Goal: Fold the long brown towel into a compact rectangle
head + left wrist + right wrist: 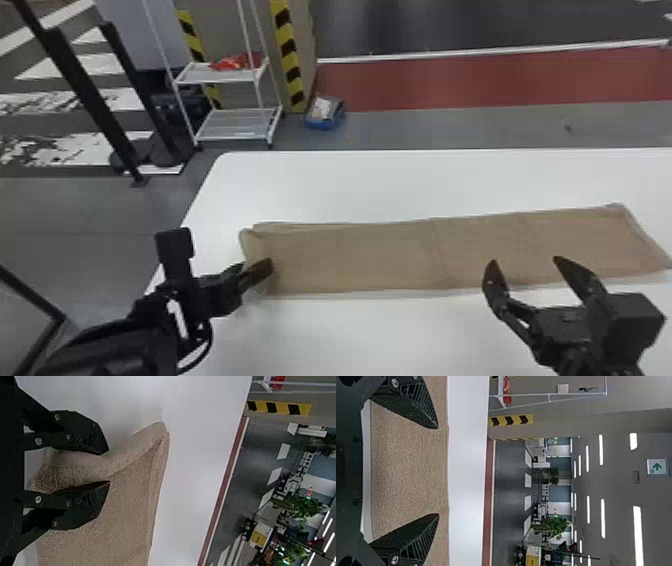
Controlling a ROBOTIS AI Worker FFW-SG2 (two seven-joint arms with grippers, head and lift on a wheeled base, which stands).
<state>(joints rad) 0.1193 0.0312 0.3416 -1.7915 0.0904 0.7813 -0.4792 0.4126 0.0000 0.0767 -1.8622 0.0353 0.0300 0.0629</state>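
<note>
The long, flat brown cloth towel (pixel 380 257) lies on the white bench (pixel 380 335), its end at the parted fingers of the black left gripper (pixel 109 467). Its long axis runs rightward from there, past the wide-open right gripper (pixel 525 260); the left seems better placed to fold that end inward.

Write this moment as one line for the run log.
towel: long strip, not yet compact | left gripper: closing, at towel's left end | right gripper: open, over towel

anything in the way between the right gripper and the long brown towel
Nothing visible stands in the way: the black right gripper is by the near long edge of the long brown cloth towel, jaws apart, with no other object between them.
</note>
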